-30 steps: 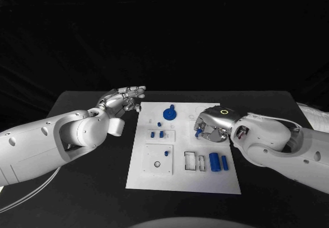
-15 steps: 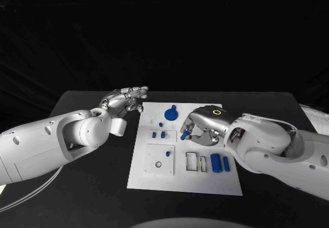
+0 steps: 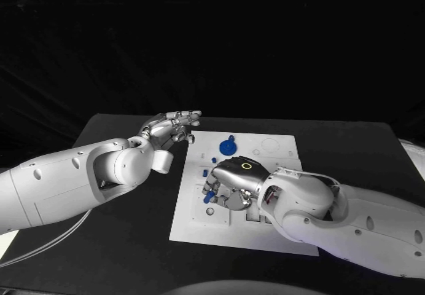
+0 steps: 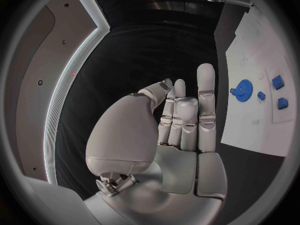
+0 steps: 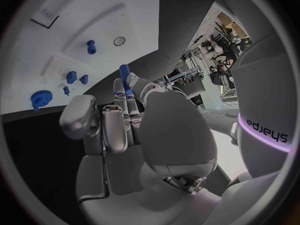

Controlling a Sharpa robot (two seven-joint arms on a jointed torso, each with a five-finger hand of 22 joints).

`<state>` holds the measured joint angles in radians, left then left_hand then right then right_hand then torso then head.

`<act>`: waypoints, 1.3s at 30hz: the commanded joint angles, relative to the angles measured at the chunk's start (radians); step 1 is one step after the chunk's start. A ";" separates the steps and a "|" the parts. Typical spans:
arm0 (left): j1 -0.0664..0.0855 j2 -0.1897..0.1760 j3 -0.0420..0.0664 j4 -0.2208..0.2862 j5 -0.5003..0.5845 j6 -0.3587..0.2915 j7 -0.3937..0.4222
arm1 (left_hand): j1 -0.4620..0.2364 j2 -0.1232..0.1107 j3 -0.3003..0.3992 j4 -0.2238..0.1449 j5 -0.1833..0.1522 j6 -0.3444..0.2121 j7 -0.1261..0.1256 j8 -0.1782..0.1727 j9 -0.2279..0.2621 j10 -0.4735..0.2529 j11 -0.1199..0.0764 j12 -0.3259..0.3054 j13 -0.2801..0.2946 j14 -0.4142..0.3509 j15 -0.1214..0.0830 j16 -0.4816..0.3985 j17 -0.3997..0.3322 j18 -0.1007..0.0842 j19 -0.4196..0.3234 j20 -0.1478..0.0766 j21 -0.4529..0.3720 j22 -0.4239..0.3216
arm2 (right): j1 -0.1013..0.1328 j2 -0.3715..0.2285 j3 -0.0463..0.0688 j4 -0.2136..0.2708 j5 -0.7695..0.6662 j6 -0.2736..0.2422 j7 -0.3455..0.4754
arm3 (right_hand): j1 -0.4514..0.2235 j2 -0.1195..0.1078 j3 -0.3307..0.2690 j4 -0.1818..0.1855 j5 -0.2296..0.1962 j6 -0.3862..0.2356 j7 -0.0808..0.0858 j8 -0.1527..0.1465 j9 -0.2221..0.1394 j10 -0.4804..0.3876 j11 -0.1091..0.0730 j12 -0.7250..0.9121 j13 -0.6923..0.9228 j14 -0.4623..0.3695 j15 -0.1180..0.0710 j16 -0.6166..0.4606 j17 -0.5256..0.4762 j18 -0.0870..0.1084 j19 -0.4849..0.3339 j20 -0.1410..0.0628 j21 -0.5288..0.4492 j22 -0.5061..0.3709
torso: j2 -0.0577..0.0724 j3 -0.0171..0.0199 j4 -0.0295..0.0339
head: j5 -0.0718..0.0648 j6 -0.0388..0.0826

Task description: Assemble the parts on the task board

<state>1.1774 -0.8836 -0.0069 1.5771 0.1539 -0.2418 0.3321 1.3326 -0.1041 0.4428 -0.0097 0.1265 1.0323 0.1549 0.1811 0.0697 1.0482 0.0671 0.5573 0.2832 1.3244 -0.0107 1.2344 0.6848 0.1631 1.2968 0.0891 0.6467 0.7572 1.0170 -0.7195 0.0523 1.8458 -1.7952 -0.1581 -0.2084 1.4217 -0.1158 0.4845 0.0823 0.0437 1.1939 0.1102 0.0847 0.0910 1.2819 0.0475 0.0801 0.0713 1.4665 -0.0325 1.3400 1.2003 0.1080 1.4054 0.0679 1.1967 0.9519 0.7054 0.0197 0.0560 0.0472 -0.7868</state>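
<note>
The black surface [image 3: 115, 258] carries the white task board [image 3: 279, 150], which lies flat in the middle so both arms can reach it from either side.

The right hand [image 3: 232, 184] hangs over the near-left part of the board. In the right wrist view its fingers [image 5: 116, 125] are drawn close together and pinch a small blue peg [image 5: 124, 76] at their tips, its free end pointing toward the board. That grip looks chosen to leave the end bare for pushing into a socket. A round hole [image 5: 119, 41] in the board lies a little beyond the fingertips, with another blue pin [image 5: 91, 47] standing just beside it; the hole seems the likely seat, though that is my judgement only.

The left hand [image 3: 170, 128] is raised off the far-left corner of the board, touching nothing. Its fingers [image 4: 205, 87] are straight and side by side, holding nothing, as if parked out of the way while the other arm works.

Further parts sit on the board beyond the right fingers: a blue gear [image 3: 228, 147] near the far edge, between the two hands, and two small blue blocks [image 5: 77, 78] closer to the held peg, already in their places as far as I can tell.
</note>
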 commanded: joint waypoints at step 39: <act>0.000 -0.003 0.000 0.004 -0.004 0.015 0.004 | 0.000 0.002 -0.004 -0.005 0.004 -0.008 -0.002 0.007 0.000 -0.008 0.001 0.006 0.001 -0.005 -0.001 -0.003 0.000 0.015 -0.005 -0.002 -0.004 -0.001 | -0.041 0.052 -0.015 -0.084 -0.088 0.112 0.014 | 0.011 0.005 -0.006 -0.009 0.006 0.001 0.007 0.001 0.003 -0.002 0.003 -0.008 0.000 0.043 -0.001 0.002 0.001 0.005 -0.003 -0.005 -0.002 0.002 | -0.001 0.0004 0.0010 | 0.012 -0.023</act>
<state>1.1774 -0.8870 -0.0072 1.5789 0.1538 -0.2418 0.3308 1.3326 -0.1041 0.4428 -0.0097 0.1265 1.0322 0.1549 0.1810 0.0697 1.0470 0.0660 0.5573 0.2828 1.3244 -0.0107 1.2344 0.6850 0.1632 1.2968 0.0890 0.6467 0.7573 0.9813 -0.6685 0.0419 1.7704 -1.8504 -0.0663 -0.1897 1.4296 -0.1108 0.4799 0.0757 0.0454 1.1873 0.1191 0.0829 0.0951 1.2829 0.0525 0.0763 0.0706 1.4665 -0.0324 1.3400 1.2004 0.1079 1.4054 0.0680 1.1967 0.9520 0.7049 0.0200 0.0570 0.0578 -0.8078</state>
